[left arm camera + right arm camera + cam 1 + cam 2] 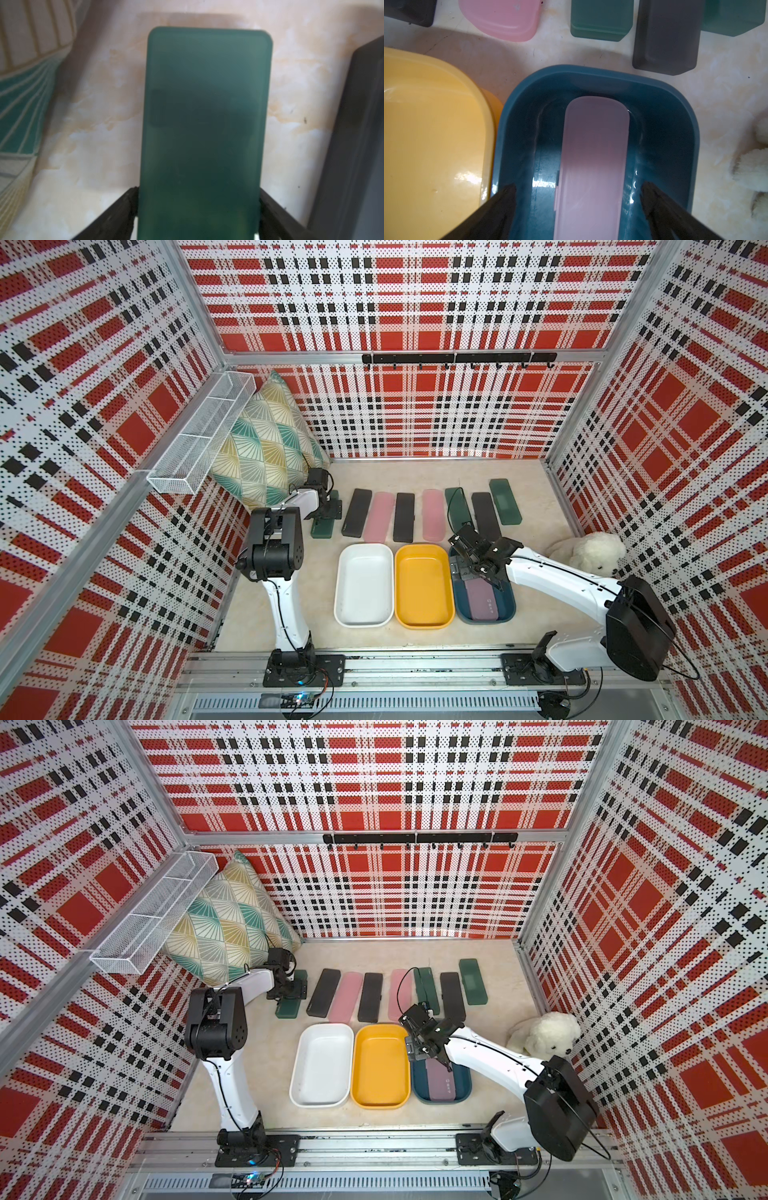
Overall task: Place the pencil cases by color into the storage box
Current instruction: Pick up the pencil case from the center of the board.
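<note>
My left gripper is shut on the sides of the leftmost dark green pencil case, which lies on the table. Beside it runs a row of pencil cases: black, pink, black, pink, green, black, green. In front stand white, yellow and blue storage boxes. A pink case lies flat in the blue box. My right gripper hovers open over it, fingers clear of both sides.
A patterned pillow leans in the back left corner, right behind my left gripper. A white wire basket hangs on the left wall. A white plush toy sits at the right edge. A black hook rail runs along the back wall.
</note>
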Motion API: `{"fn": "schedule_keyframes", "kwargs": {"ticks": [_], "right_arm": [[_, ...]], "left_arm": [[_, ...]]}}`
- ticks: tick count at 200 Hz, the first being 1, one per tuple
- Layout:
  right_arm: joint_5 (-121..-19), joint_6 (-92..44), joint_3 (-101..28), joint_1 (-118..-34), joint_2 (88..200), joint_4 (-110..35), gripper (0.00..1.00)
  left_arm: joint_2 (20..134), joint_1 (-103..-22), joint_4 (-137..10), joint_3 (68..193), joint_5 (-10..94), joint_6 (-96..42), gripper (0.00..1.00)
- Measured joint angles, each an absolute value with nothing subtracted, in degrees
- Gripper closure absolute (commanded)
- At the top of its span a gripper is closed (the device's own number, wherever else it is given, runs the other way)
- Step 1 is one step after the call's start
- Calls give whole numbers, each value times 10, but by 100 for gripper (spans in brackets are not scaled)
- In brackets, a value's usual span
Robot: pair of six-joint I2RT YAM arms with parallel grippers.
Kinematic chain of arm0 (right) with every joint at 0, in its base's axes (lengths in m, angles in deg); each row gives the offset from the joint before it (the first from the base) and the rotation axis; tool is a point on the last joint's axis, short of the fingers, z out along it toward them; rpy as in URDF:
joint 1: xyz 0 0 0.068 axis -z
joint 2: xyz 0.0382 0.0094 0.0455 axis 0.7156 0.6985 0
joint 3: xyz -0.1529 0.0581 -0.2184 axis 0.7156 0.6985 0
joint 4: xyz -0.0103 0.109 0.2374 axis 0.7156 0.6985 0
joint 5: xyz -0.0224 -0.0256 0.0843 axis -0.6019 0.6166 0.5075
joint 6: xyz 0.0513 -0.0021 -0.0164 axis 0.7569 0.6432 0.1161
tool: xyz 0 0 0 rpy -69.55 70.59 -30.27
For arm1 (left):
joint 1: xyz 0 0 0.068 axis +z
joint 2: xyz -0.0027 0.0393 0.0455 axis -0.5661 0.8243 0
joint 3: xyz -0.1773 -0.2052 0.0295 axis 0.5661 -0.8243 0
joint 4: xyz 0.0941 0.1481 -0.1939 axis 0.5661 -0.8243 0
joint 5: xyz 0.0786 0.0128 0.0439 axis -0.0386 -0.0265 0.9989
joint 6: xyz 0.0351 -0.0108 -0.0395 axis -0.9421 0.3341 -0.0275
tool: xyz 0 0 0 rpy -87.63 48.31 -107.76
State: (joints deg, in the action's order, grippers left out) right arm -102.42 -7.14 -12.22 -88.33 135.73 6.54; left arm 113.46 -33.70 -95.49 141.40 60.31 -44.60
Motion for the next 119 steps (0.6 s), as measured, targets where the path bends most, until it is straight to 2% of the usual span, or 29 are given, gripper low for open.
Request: {"fn": "schedule_keyframes", "kwargs": {"ticks": [25,67,87,119], "right_arm": [[-1024,-71,-125,-883,1358,62,0],[-1024,-72,-125,-883,1358,58,0],[-1024,-72,-124,-883,1358,58,0],[-1024,-72,-124,-883,1357,56,0]], "left_arm": [[1136,-338,-955,1415,604,-446,23],[1136,-339,-955,1415,609,-445,44],[1136,-340,-955,1415,610,-443,49],[1135,-344,-956,1415,616,-437,51]]}}
